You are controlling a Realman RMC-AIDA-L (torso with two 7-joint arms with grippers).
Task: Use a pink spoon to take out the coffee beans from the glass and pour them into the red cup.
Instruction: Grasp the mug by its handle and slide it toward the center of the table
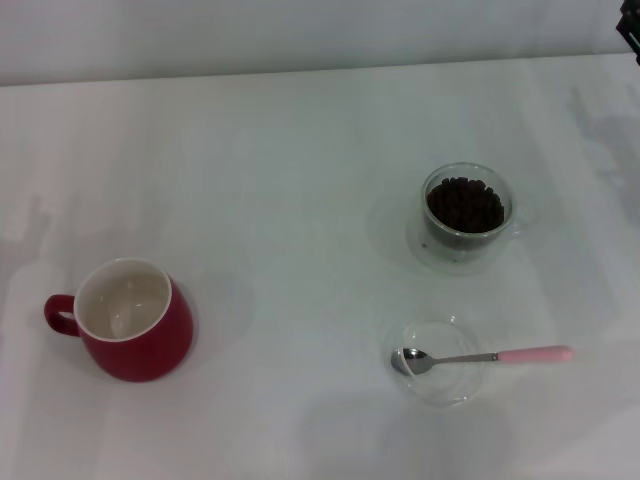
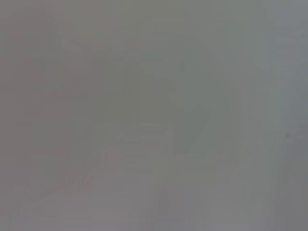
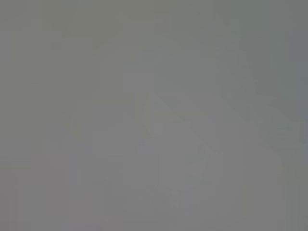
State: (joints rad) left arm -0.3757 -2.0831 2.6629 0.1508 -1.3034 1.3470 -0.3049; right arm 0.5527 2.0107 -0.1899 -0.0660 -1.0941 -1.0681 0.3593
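Since neither gripper shows, though both are open, the spoon (image 1: 480, 356) rests bowl-in-dish (image 1: 440, 385) near the glass (image 1: 466, 217) of beans (image 1: 465, 204), well apart from the cup (image 1: 125, 318), so a long carry risks spills.

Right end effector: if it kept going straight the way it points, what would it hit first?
Cannot tell: only a dark edge of the right arm shows, far right, heading hidden. Nearest thing on that side is the glass of coffee beans.

Head view looks steeply down on the table (image 1: 300, 150); both wrist views show nothing.
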